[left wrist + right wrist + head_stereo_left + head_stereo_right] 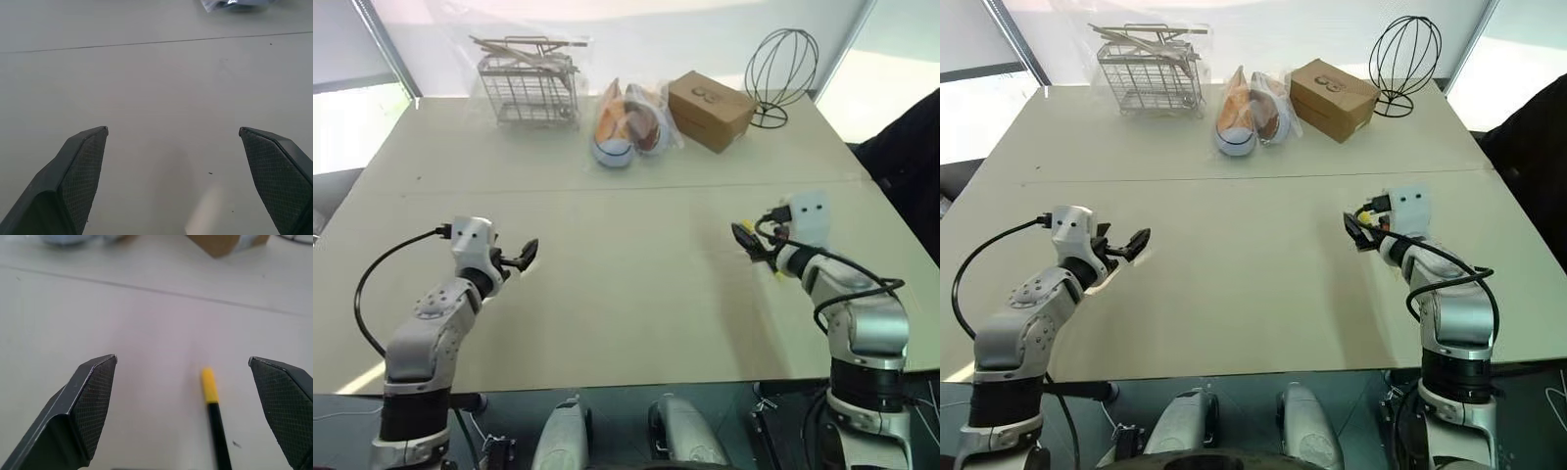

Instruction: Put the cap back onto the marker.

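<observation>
The black marker lies on the pale table, between the fingers of my right gripper and nearer the right-hand one in that view. A short yellow piece, the cap, sits on the marker's far end in line with the body. The right gripper hovers just above the table at the right, open and holding nothing. It hides most of the marker in the head views, where a yellow speck shows under the wrist. My left gripper is open and empty over bare table at the left, far from the marker.
Along the table's far side stand a wire basket, a pair of shoes in a bag, a cardboard box and a round black wire stand. A seam crosses the table.
</observation>
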You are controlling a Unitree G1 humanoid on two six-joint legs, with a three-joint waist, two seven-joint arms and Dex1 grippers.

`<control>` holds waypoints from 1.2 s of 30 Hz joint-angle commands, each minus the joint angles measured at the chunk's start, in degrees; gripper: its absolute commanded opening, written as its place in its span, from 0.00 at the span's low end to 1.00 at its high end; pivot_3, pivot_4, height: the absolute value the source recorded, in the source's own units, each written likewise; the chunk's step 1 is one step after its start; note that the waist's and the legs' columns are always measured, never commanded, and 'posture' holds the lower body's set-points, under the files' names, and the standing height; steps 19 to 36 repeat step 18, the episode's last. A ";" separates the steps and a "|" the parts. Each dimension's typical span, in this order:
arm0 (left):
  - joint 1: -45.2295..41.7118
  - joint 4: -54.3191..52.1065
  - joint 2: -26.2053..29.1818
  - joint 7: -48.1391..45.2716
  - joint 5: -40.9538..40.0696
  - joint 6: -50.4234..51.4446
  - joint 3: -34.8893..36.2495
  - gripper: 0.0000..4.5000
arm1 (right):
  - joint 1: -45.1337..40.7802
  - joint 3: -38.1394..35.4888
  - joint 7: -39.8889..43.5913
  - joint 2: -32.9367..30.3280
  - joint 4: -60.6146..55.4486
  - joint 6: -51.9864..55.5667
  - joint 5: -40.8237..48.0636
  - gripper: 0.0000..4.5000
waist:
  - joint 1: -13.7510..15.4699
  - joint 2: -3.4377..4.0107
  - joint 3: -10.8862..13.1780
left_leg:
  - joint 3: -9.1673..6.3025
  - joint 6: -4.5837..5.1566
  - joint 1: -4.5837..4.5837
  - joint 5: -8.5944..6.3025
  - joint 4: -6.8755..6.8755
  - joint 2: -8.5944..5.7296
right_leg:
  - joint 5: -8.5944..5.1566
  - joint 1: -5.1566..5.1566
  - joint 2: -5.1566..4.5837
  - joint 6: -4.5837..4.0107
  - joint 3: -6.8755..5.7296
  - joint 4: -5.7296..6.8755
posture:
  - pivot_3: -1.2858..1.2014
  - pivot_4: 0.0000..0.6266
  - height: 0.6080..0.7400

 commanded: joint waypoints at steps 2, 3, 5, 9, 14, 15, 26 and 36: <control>1.55 -4.20 -0.47 -0.89 0.02 -3.36 0.77 1.00 | 1.71 2.15 -1.49 3.74 -4.21 -3.30 2.23 0.99 | 0.01 0.00 0.00 | 0.02 0.00 -0.01 0.00 -0.03 0.00 | 0.00 -0.01 -0.01 0.00 0.01 -0.03 | 0.52 0.24 1.00; 2.28 -4.34 -0.75 -0.39 0.79 -4.16 0.48 1.00 | 2.96 2.77 -1.84 5.63 -4.57 -5.87 2.61 0.99 | 0.01 0.00 0.00 | 0.02 0.00 -0.01 0.00 -0.04 0.00 | 0.00 -0.01 -0.03 0.00 0.01 -0.05 | 0.52 0.24 1.00; 3.45 -4.27 -1.40 0.34 1.95 -5.64 0.15 1.00 | 5.79 5.08 -3.01 7.81 -4.51 -12.08 1.06 0.99 | -0.01 0.01 0.00 | 0.02 0.00 0.00 0.00 -0.06 0.00 | 0.00 -0.01 -0.04 0.00 0.01 -0.06 | 0.52 0.24 1.00; 5.28 -3.91 -2.75 1.05 2.79 -7.42 0.45 1.00 | 11.01 10.97 -5.09 9.61 -1.08 -26.41 -4.48 0.99 | -0.03 0.01 0.00 | 0.05 0.00 -0.02 0.00 -0.07 0.00 | -0.01 -0.05 -0.05 -0.02 0.02 -0.06 | 0.52 0.24 1.00; 6.88 -2.86 -3.38 1.73 4.24 -8.75 0.57 1.00 | 13.20 11.79 -7.76 10.90 4.07 -33.75 -6.19 0.99 | -0.05 0.00 0.00 | 0.07 -0.01 0.00 0.00 -0.03 0.00 | -0.10 -0.03 -0.05 -0.18 0.03 -0.07 | 0.52 0.24 1.00; 7.32 -2.56 -3.43 1.88 4.78 -9.10 0.52 1.00 | 13.62 11.52 -8.66 11.28 5.18 -34.79 -6.38 0.99 | -0.04 0.00 0.00 | 0.07 -0.01 0.00 0.00 -0.03 0.00 | -0.10 -0.02 -0.05 -0.19 0.03 -0.06 | 0.52 0.24 1.00; 9.36 -2.57 -3.57 1.88 5.88 -9.82 0.01 1.00 | 15.00 11.76 -9.17 11.10 6.93 -37.26 -7.04 0.99 | -0.04 0.00 0.00 | 0.08 -0.01 0.01 0.00 -0.05 0.01 | -0.10 -0.02 -0.06 -0.18 0.05 -0.07 | 0.52 0.24 1.00; 9.36 -2.57 -3.57 1.88 5.88 -9.82 0.01 1.00 | 15.00 11.76 -9.17 11.10 6.93 -37.26 -7.04 0.99 | -0.04 0.00 0.00 | 0.08 -0.01 0.01 0.00 -0.05 0.01 | -0.10 -0.02 -0.06 -0.18 0.05 -0.07 | 0.52 0.24 1.00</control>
